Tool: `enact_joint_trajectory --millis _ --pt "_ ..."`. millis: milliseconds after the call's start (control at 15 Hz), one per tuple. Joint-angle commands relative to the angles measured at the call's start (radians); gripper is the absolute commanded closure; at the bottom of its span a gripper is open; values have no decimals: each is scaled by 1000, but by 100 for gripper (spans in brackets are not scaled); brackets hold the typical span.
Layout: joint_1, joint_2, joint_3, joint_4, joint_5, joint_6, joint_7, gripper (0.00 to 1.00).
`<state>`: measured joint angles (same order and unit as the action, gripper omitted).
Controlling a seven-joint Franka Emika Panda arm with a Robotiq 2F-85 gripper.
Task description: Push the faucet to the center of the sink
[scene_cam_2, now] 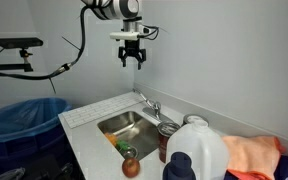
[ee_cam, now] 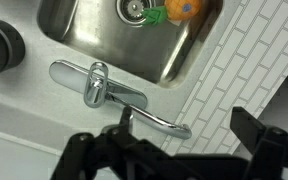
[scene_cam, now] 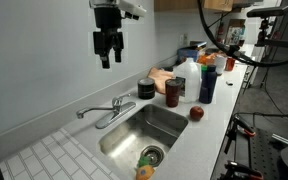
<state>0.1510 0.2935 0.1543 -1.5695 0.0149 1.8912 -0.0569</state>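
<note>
The chrome faucet (scene_cam: 112,106) stands on the counter behind the steel sink (scene_cam: 170,124). Its thin spout points sideways along the counter toward the white tiled drainboard, not over the basin. Both also show in an exterior view, faucet (scene_cam_2: 151,107) and sink (scene_cam_2: 115,122). In the wrist view the faucet (ee_cam: 96,85) lies below the sink (ee_cam: 94,45), and the spout tip ends at the tile edge. My gripper (scene_cam: 108,58) hangs open and empty well above the faucet, seen also in an exterior view (scene_cam_2: 132,62) and in the wrist view (ee_cam: 189,135).
An orange and green object (ee_cam: 176,10) lies by the drain (ee_cam: 132,8). A dark can (scene_cam: 173,93), an apple (scene_cam: 196,113), a blue bottle (scene_cam: 206,84) and a white jug (scene_cam: 187,75) crowd the counter beside the sink. A blue bin (scene_cam_2: 19,120) stands past the counter end.
</note>
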Motion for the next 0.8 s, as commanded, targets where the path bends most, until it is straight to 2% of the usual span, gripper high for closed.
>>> enact_joint_trajectory --millis 0,467,733 --pt "9 49 5 24 18 51 -10 0" --pt "57 212 45 78 54 402 11 0" --pt "65 315 45 154 54 511 4 0"
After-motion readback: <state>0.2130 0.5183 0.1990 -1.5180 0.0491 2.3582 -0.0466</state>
